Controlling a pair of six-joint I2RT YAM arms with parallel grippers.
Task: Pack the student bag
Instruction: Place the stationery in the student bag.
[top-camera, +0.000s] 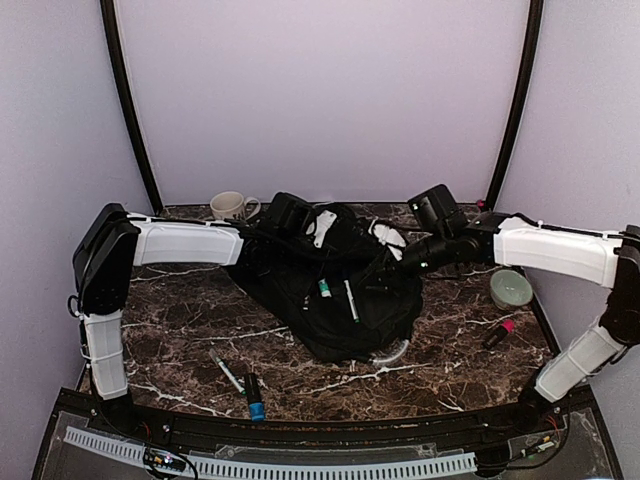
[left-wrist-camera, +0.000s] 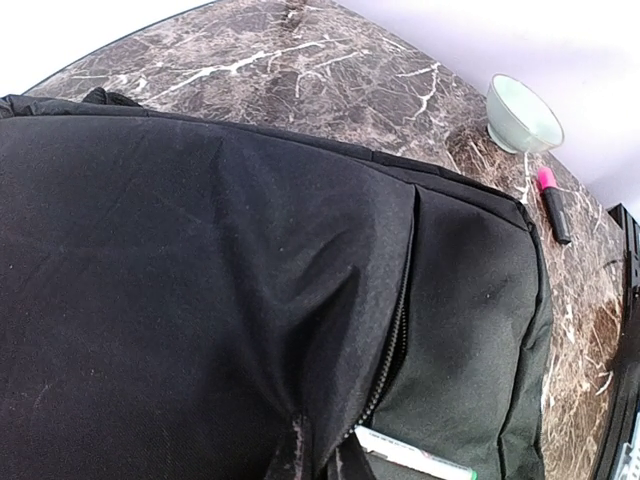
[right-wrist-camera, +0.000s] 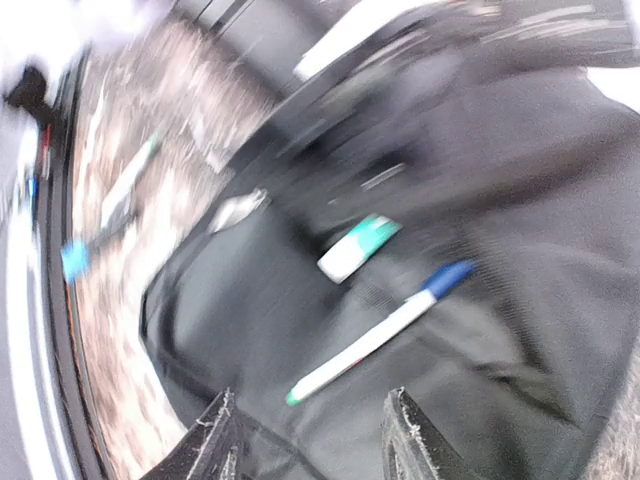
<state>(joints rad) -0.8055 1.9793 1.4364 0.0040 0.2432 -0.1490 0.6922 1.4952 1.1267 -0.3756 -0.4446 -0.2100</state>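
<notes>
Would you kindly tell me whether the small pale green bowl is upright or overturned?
Upright: the pale green bowl rests on its base, open mouth up, on the marble table.

Black bag (left-wrist-camera: 200, 300) fills most of the frame, with a zipper (left-wrist-camera: 395, 340) running down it toward a white marker (left-wrist-camera: 415, 458) at the bottom edge. Beyond, a pale bowl (left-wrist-camera: 522, 112) and pink highlighter (left-wrist-camera: 553, 205) sit on the marble surface (left-wrist-camera: 300, 60).

A white mug (top-camera: 231, 206) sits at the back of the brown bench (top-camera: 180, 320). A pale bowl (top-camera: 511, 288) sits on the right, a pink pen (top-camera: 498, 333) near it. In front lie a white pen (top-camera: 226, 370) and a dark pen (top-camera: 254, 396), maybe blue-capped.
</notes>
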